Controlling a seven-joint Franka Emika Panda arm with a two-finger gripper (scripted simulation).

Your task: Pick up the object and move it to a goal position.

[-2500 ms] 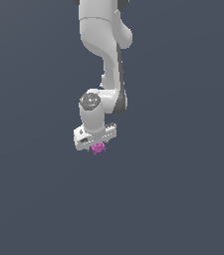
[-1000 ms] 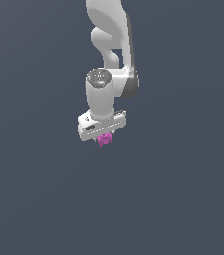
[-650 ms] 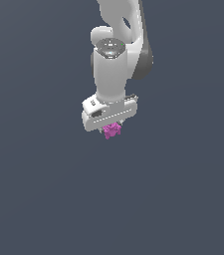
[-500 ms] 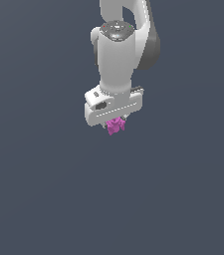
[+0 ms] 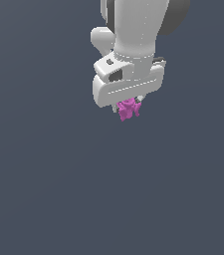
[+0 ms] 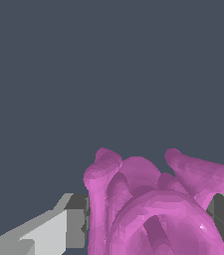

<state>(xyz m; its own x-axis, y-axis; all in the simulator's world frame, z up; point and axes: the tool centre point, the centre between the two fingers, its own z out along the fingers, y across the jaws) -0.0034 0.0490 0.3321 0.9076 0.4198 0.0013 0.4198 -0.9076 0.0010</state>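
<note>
A: You see the object [image 5: 129,109] as bright magenta-pink, one solid colour, no pattern.

B: And the gripper [image 5: 129,105]?

A: White body; in your wrist view the fingers [image 6: 76,221] show light grey faces with dark grey tips. The arm [image 5: 138,25] is white with a dark grey joint. Backdrop is flat slate blue-grey.

Bare simulator render: flat uniform grey-blue backdrop [image 5: 44,189], no real room visible.
</note>
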